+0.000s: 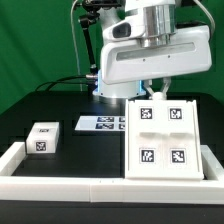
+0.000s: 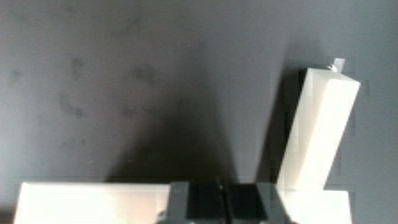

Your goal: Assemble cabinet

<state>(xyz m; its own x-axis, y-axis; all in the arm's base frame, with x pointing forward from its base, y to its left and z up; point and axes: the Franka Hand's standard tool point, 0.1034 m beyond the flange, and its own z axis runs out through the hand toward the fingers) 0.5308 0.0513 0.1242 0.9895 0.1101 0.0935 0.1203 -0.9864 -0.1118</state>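
Observation:
The cabinet body [image 1: 163, 138], a large white box with four black-and-white tags on its face, stands at the exterior view's right. A small white drawer block [image 1: 43, 138] with tags lies apart at the left. My gripper [image 1: 152, 93] hangs just behind the body's far top edge. In the wrist view the gripper [image 2: 222, 205] has its dark fingers [image 2: 199, 205] pressed together with nothing visible between them. White surfaces flank them: the broad cabinet [image 2: 98, 200] and a long narrow border rail. Whether the fingers touch the cabinet is hidden.
The marker board [image 1: 100, 123] lies flat at the back middle of the black table. A long low white border rail [image 1: 90, 188] runs along the front and up the left side [image 1: 12, 152]. The robot's white base stands behind.

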